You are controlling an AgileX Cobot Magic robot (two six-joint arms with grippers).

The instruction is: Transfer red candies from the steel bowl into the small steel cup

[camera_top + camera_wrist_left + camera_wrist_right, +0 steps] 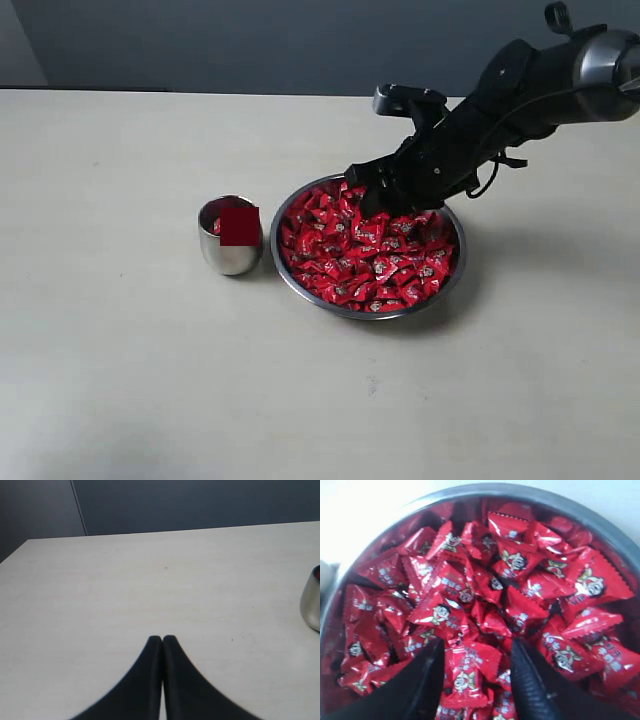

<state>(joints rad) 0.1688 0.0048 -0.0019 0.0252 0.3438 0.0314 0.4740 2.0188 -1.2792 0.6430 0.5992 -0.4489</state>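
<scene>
The steel bowl [372, 314] holds a heap of red candies [350, 255] right of the table's middle. To its left stands the small steel cup [226, 262], with something red showing inside. My right gripper [366, 196] reaches down over the far side of the bowl. In the right wrist view it [476, 647] is open, fingertips above the red candies [485, 590], and one candy [470, 677] shows between the fingers, ungripped. The bowl's rim [520, 490] curves around the heap. My left gripper [162, 638] is shut and empty over bare table, with the cup [311, 600] off to its side.
The pale table [120, 360] stretches wide around the bowl and cup. A dark wall [250, 40] runs behind the table's far edge. The right arm [540, 85] comes in from the upper right above the table.
</scene>
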